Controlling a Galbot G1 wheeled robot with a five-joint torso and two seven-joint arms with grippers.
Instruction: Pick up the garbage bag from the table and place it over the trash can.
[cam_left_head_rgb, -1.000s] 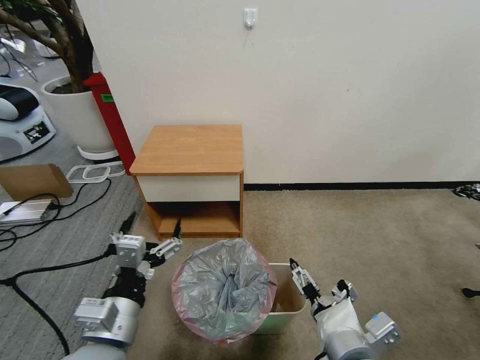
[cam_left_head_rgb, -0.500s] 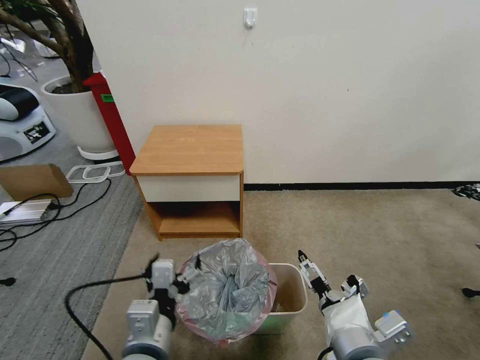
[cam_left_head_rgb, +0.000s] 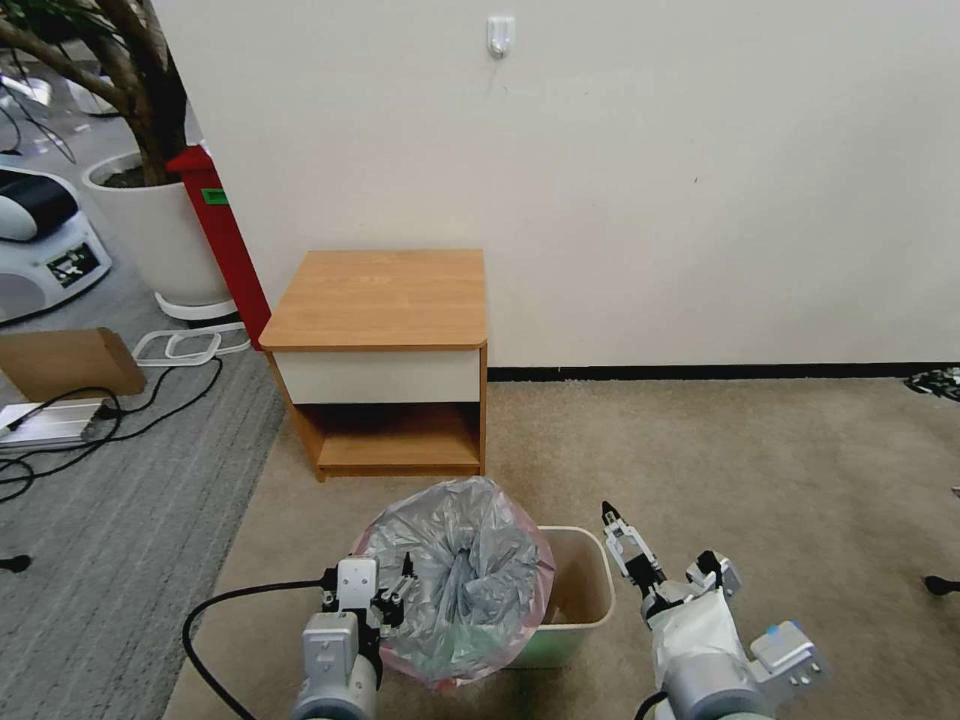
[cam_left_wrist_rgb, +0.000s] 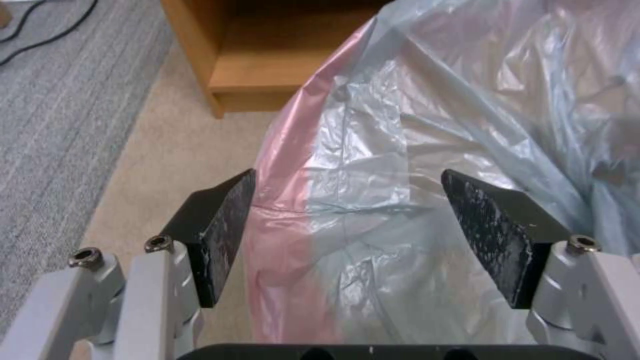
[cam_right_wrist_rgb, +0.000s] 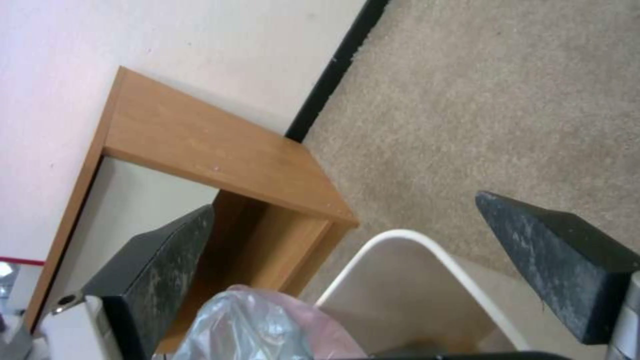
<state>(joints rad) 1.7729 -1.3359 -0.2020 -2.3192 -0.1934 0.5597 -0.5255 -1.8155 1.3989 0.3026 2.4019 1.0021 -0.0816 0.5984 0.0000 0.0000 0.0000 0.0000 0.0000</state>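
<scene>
Down low, nearest the robot, the left gripper (cam_left_head_rgb: 388, 597) sits against the left side of the garbage bag (cam_left_head_rgb: 455, 575), at its pinkish-red rim band. In the left wrist view its two dark pads (cam_left_wrist_rgb: 223, 227) stand wide apart, with the pink band and crinkled grey plastic lying between them; the pads are not pressed together and I cannot tell whether either one touches the film. The bag is bunched into a rounded heap, draped over the left part of the trash can (cam_left_head_rgb: 580, 590), whose right part stays uncovered, so its beige interior and rolled rim show.

Just right of the trash can, the right gripper (cam_left_head_rgb: 622, 540) hangs above the rim's right edge, fingers spread wide and holding nothing. The right wrist view shows the can's white rim (cam_right_wrist_rgb: 427, 260) and a bit of the bag (cam_right_wrist_rgb: 267, 325) between its dark pads.

Beyond the trash can stands the table (cam_left_head_rgb: 385, 300), its wooden top bare, against the white wall. Farther left of the trash can are a red cabinet (cam_left_head_rgb: 222, 235) and a white plant pot (cam_left_head_rgb: 150, 225).
</scene>
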